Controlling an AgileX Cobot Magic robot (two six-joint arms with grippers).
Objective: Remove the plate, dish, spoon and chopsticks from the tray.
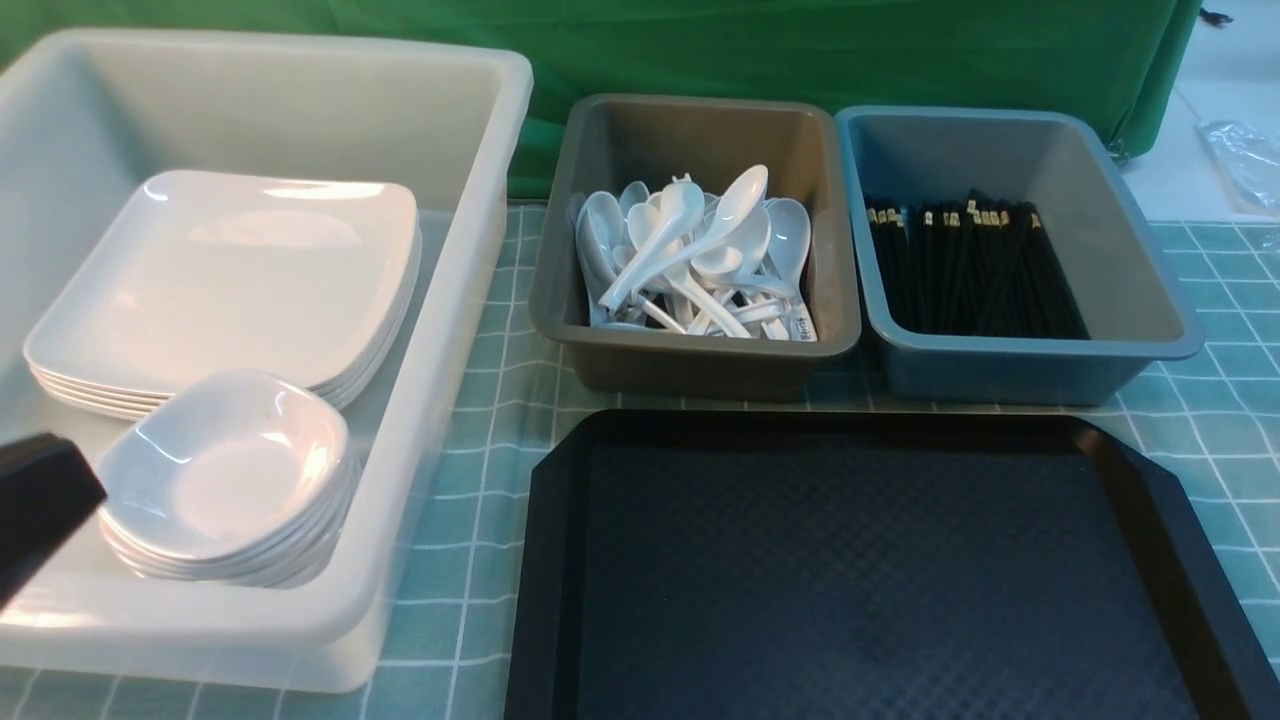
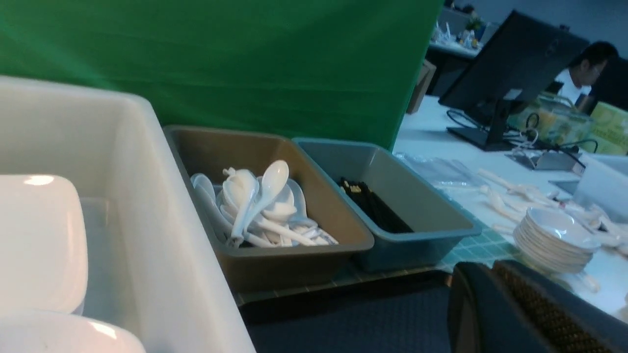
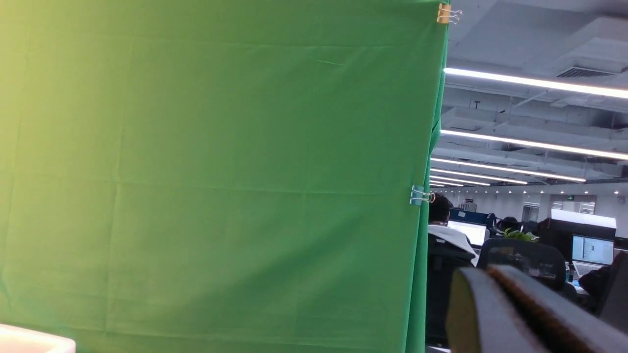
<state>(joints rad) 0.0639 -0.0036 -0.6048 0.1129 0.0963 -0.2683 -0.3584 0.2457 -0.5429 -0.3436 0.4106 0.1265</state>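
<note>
Tray (image 1: 880,570): bare on the checked surface (image 1: 480,440), nearest the robot
Plates (image 1: 240,280): stacked in white tub (image 1: 440,330); small dishes (image 1: 225,475) stacked beside them
Spoons (image 1: 690,250): piled in grey tub (image 1: 700,365)
Chopsticks (image 1: 965,265): in blue tub (image 1: 1030,370)
Left gripper (image 1: 40,500): at white tub's near edge; opening cannot be told
Right gripper (image 3: 520,314): raised, facing green curtain (image 3: 221,171); opening unclear

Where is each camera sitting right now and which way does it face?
Front view: between the arms, looking forward and down at the black tray, white tub, grey tub and blue tub; a dark piece of the left arm shows at the left edge.
Left wrist view: low over the white tub, facing the grey tub, blue tub and green backdrop; one of its fingers shows.
Right wrist view: raised, facing the backdrop and office; one of its fingers shows.
Front and left wrist share all three tubs.
</note>
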